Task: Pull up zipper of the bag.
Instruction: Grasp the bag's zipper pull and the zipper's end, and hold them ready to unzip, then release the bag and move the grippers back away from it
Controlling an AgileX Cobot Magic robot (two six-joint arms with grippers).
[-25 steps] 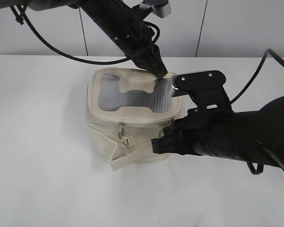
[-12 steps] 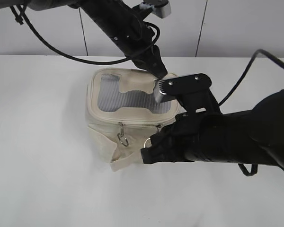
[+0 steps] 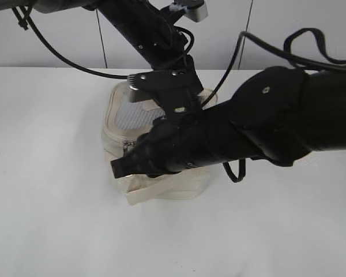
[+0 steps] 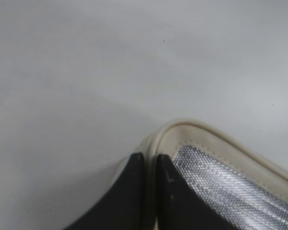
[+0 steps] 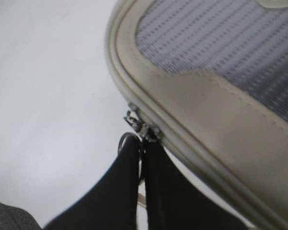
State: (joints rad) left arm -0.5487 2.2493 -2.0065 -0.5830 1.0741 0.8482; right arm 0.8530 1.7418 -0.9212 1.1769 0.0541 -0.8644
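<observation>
I cannot read any words, numbers or signs here. The bag [image 3: 161, 147] has no letters or brand name on the parts I can see, and the black arms have none that I can make out either.
</observation>
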